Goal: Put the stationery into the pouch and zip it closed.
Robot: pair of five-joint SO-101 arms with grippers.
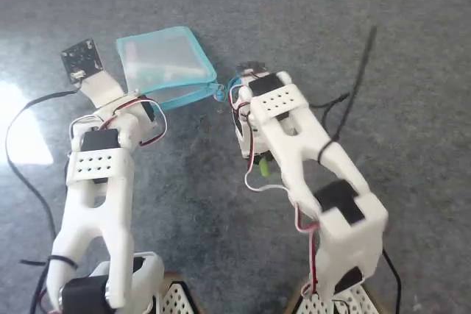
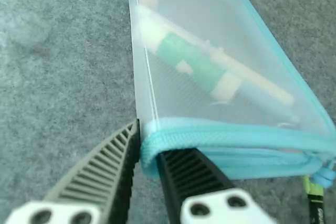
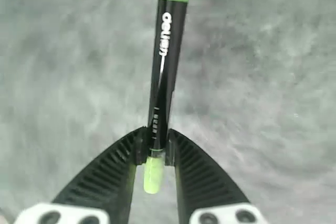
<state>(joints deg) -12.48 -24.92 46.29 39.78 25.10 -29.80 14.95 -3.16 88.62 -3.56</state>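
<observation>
Pinching the pouch (image 2: 210,72) by its rim is the left pincer (image 2: 147,145); the right pincer (image 3: 156,136) clamps a pen (image 3: 167,51).

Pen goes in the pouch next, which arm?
Right. The right gripper is shut on the pen, by the zipper end of the pouch; the left gripper pinches the pouch's corner.

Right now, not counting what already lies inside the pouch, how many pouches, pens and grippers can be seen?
Pouches: 1, the pouch
Pens outside it: 1, the black-and-green pen
Grippers: 2, the left gripper and the right gripper
Total: 4
</observation>
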